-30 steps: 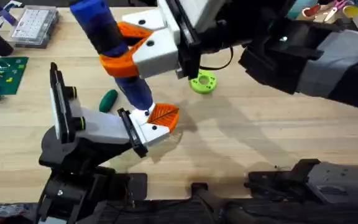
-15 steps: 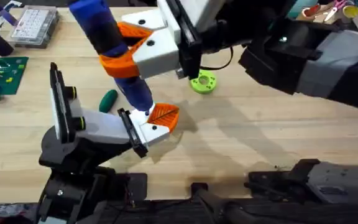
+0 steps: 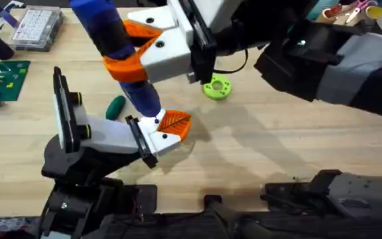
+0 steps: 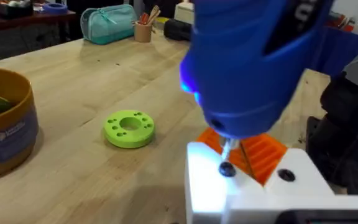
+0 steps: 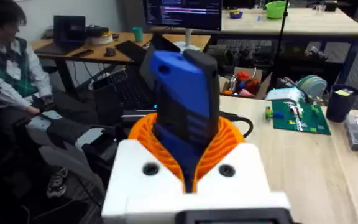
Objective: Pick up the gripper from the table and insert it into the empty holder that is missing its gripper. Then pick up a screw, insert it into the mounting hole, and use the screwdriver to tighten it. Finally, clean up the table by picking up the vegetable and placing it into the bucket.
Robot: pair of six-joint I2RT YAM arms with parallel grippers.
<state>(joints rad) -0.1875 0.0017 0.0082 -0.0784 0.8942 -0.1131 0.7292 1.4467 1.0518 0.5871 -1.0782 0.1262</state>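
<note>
My right gripper (image 3: 123, 50) is shut on the blue screwdriver (image 3: 115, 46), which stands tilted over the holder (image 3: 108, 136). My left gripper (image 3: 168, 129), a white block with an orange ribbed finger, sits at the holder's black end plate. The screwdriver's bit (image 4: 225, 152) rests on a dark screw head (image 4: 226, 168) in the white block (image 4: 253, 186). In the right wrist view the orange pads (image 5: 229, 143) clamp the screwdriver (image 5: 188, 106). The dark green vegetable (image 3: 116, 106) lies on the table (image 3: 277, 146) behind the holder. The bucket (image 4: 8, 134) stands farther off, with something green and yellow inside.
A bright green ring with holes (image 3: 216, 87) lies behind the holder, also close by as the ring (image 4: 128, 127) in the left wrist view. A clear parts box (image 3: 37, 26) and a green board (image 3: 2, 76) sit far left. The left arm's dark links (image 3: 65, 199) fill the lower left.
The screwdriver's upper end has leaned very slightly to the left. Its bit stays on the white block.
</note>
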